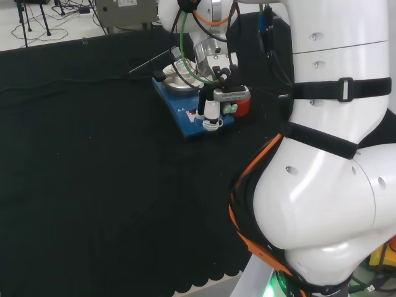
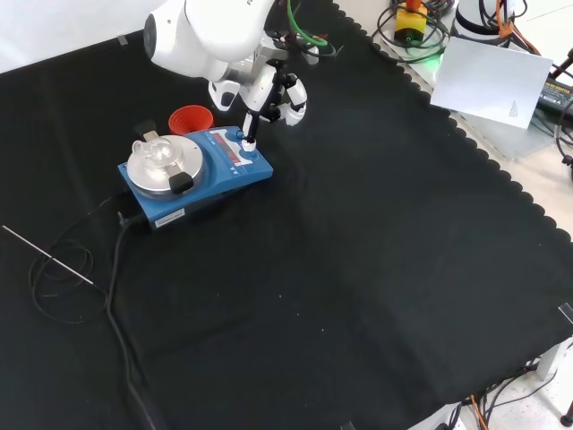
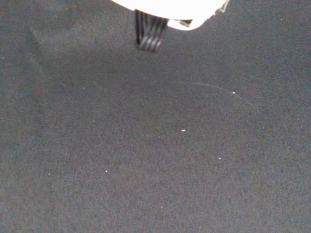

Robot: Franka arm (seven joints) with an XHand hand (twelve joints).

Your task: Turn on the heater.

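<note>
The heater [image 2: 195, 172], a blue hotplate base with a round silver plate, is found directly beneath the hand [image 2: 269, 97] in the front view. One finger [image 2: 251, 125] is held straight down, its tip meeting the blue control panel [image 2: 235, 150] at the end of the heater nearest the hand; the other fingers are seen drawn back and apart near the palm, and nothing is gripped. In the head view the same finger [image 1: 211, 115] is seen coming down on the front corner of the heater [image 1: 185, 117], with the red cup [image 1: 242, 106] just beside the hand on the far side of it.

The step in hand is judged to be the press on the switch. It is done well if the finger is kept upright, so that the push is delivered straight down through the tip rather than sliding across the panel. Whether the tip is centred on the switch itself cannot be told from these pictures, so a small correction along the panel may be called for before the press is deepened.

A small clear glass vessel [image 2: 158, 151] is seen on the silver plate, beyond the fingertip from the palm, and the red cup stands close to the palm; sideways sweeps should therefore be avoided. The heater is light enough to be shifted on the cloth [image 3: 155, 145], so the press is best kept short and vertical, and the finger lifted straight off afterwards.
</note>
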